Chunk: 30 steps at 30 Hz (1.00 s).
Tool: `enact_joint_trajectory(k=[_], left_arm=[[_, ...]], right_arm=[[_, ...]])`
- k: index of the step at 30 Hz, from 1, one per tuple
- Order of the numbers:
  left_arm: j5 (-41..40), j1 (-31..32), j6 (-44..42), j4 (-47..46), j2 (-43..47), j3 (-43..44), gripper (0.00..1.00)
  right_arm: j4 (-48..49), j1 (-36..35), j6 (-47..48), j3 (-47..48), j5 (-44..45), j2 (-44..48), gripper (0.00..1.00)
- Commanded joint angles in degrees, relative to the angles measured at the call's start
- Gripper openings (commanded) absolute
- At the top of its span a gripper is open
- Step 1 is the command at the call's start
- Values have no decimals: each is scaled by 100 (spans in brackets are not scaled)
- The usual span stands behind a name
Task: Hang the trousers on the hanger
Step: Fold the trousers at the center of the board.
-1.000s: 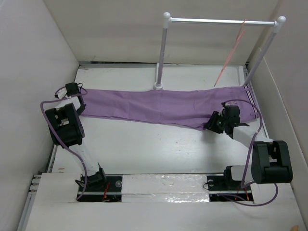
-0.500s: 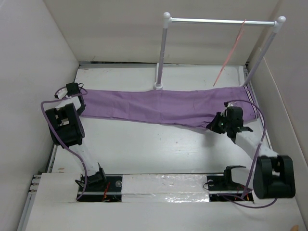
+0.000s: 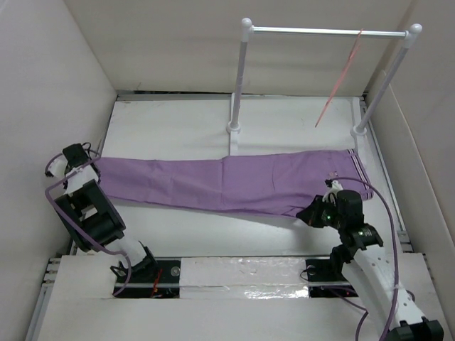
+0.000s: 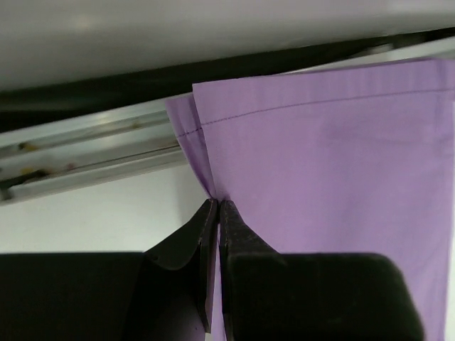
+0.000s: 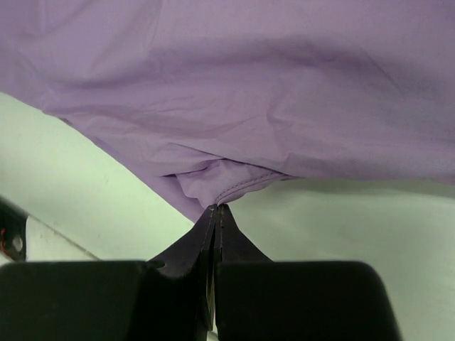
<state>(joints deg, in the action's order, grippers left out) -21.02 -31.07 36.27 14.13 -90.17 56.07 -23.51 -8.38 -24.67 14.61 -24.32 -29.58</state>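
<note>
Both claws pinched onto the trousers (image 3: 227,185), which lie flat across the table (image 3: 213,234); hanger (image 3: 340,77) on the rack at the far end.

Nearest, the right gripper (image 5: 215,209) has its jaws pressed together on a small fold at the near edge of the purple cloth, towards the waistband end. The left gripper (image 4: 217,206) is likewise clamped, nipping the cloth just below the stitched hem at the leg end, beside the left wall. The trousers stretch left to right between the two grips, legs to the left, striped waistband (image 3: 357,167) to the right. Farther back stands the white-posted rack (image 3: 242,78). The pink wire hanger hangs from its silver crossbar (image 3: 320,31) near the right post, slanted, well apart from the cloth.
</note>
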Motion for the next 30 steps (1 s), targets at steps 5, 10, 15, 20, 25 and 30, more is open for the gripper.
enact_joint_trajectory(k=[5,10,15,20,25,30], left_arm=[[422,-233,-24,274,210,-369,0],[493,-233,-102,363,429,-176,32],[678,758,-164,64,1044,96,41],[642,2462,-138,-471,1721,281,19],[1028,4621,230,-1463,2591,45,0],[837,6111,346,-3029,3558,-1326,0]], right_arm=[[-866,-67,-144,-213,-214,1226,24],[-716,-67,58,391,303,921,86],[-367,380,137,894,1331,542,95],[109,1188,94,965,1850,67,94],[574,2233,15,930,2387,-495,89],[978,3350,32,903,2626,-1171,84]])
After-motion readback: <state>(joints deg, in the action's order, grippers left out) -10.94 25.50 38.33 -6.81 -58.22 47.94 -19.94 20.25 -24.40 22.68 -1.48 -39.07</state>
